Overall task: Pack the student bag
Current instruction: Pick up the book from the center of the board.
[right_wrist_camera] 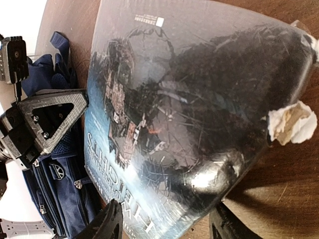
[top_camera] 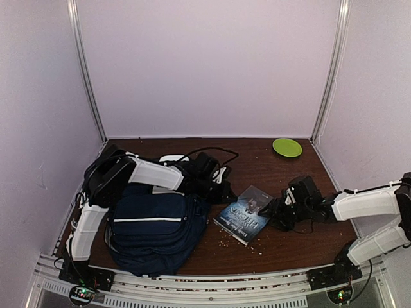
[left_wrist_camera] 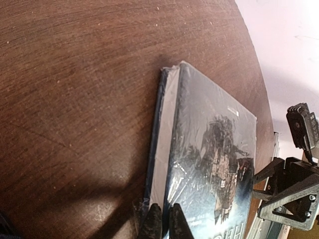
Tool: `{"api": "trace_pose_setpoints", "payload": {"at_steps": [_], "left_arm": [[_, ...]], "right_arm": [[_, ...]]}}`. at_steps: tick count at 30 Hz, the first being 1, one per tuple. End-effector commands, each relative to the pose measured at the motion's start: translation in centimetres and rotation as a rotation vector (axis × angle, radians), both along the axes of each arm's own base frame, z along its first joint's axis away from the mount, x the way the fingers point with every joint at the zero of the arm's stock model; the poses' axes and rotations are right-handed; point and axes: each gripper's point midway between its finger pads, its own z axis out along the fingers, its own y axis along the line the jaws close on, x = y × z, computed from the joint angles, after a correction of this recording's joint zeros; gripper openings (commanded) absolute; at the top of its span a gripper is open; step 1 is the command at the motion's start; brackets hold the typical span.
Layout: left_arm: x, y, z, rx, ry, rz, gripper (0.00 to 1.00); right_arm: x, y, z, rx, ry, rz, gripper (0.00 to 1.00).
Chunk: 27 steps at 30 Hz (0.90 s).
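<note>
Student bag lies front-left, just beside the book. Left gripper: fingers nearly closed at the book's edge, where so thin a pinch may slip. Right gripper: fingers wide, straddling the opposite corner, where the glossy wrap may slide or tear on closing.
</note>
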Motion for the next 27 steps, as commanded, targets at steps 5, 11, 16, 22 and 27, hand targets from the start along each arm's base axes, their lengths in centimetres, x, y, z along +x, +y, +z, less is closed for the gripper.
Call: {"api": "trace_pose_setpoints", "payload": {"at_steps": [5,11,16,22,27], "left_arm": [[-8.0,-1.1,-1.9,0.082,0.087,-0.189,0.0],[-10.9,-1.1,-2.3,0.129,0.076,-0.272,0.0],[-11.6,-0.2,-1.7,0.126,0.073,-0.271,0.0],[-12.2,0.1,-0.5,0.115,0.058,-0.28,0.08],[-13.0,0.2,-0.9,0.123,0.06,-0.296,0.08]], "right_arm": [[0.0,2.8,4.7,0.141,-0.18,0.104,0.59],[-0.3,0.8,4.7,0.153,-0.222,0.007,0.6],[0.5,-0.3,7.3,0.166,-0.302,-0.069,0.61],[1.5,-0.9,8.7,0.168,-0.352,-0.123,0.61],[1.4,0.0,8.4,0.209,-0.326,-0.1,0.61]]}}
